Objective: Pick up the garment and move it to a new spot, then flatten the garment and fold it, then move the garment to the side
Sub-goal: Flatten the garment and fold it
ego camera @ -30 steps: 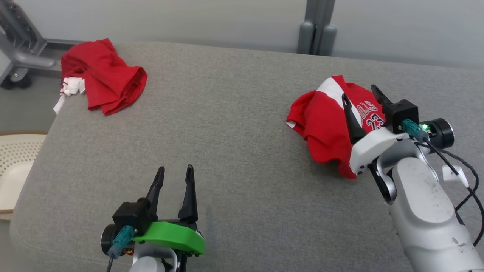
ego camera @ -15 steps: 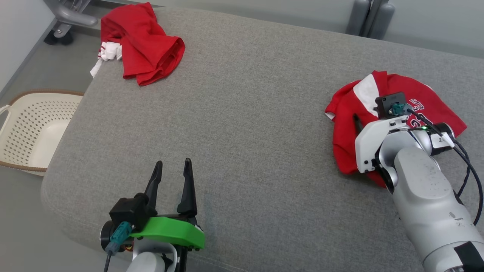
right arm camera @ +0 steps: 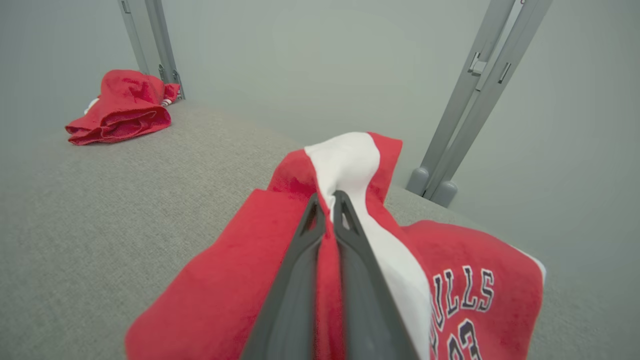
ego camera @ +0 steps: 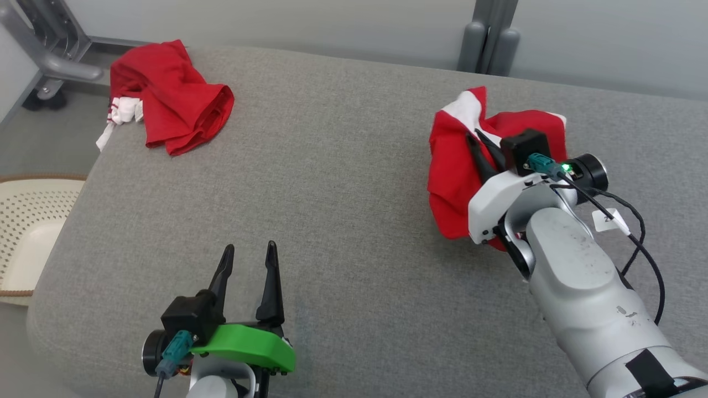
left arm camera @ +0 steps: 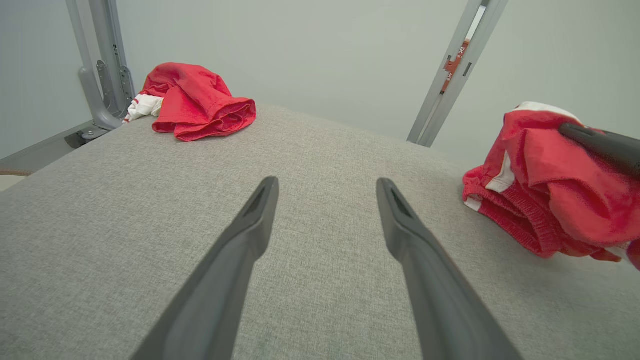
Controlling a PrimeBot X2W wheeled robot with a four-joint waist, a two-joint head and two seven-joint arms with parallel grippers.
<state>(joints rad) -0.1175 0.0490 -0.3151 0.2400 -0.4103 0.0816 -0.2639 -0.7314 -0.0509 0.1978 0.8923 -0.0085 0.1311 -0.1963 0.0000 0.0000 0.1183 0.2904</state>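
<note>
Cushion: the grey cushion (ego camera: 343,166) spanned the work area.
Jersey: the red-and-white jersey (ego camera: 451,182) sat bunched on the cushion's right side, one fold raised and its lower part resting on the fabric.
Red cloth: a second red cloth (ego camera: 171,105) lay crumpled at the far left corner, well apart from the jersey.
Basket: a pale basket (ego camera: 22,221) stood beside the cushion's left edge.
Right claw: the right claw (right arm camera: 327,197) was pinching the jersey at its white stripe.
Left claw: the left claw (ego camera: 250,247) hovered spread over bare cushion.
</note>
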